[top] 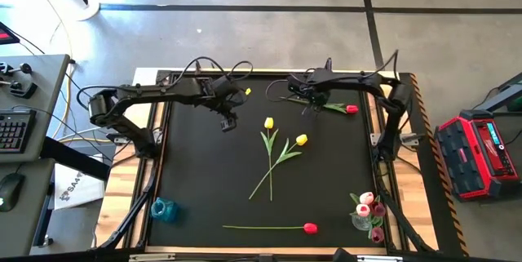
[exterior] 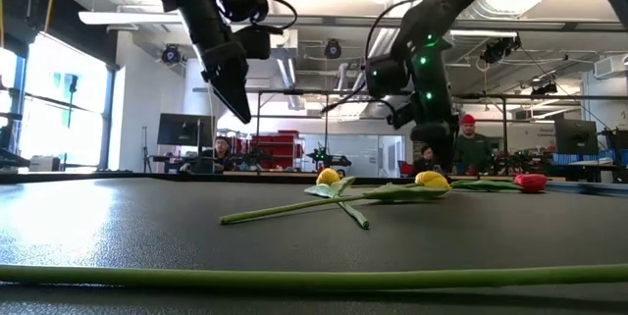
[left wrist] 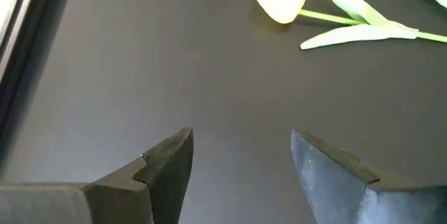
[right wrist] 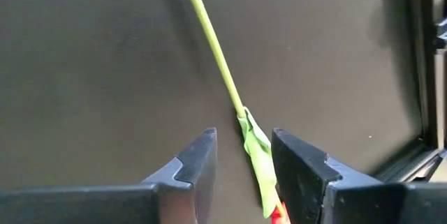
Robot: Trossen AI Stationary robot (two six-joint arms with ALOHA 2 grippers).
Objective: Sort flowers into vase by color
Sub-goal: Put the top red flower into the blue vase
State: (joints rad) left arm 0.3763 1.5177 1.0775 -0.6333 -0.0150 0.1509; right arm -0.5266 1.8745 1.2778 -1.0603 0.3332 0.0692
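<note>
The black table mat point(top: 204, 180) sits in a workshop bay on a grey floor. From above, the right gripper point(top: 308, 103) hangs at the mat's far side over the stem of a red tulip point(top: 351, 109), head towards the right edge; the left gripper point(top: 227, 122) hovers apart, nearer the two crossed yellow tulips point(top: 269, 123) at centre; another red tulip point(top: 309, 228) lies along the near edge, a pink-filled vase point(top: 364, 217) in the near right corner.

At table level, both arms come down from above; people sit at benches behind.

Left wrist: fingers point(left wrist: 167, 165) wide, nothing between; a yellow head ahead.

Right wrist: fingers point(right wrist: 199, 161) part-closed; the stem point(right wrist: 209, 39) passes between them lengthwise, so they straddle it; whether they grip, I cannot tell.
</note>
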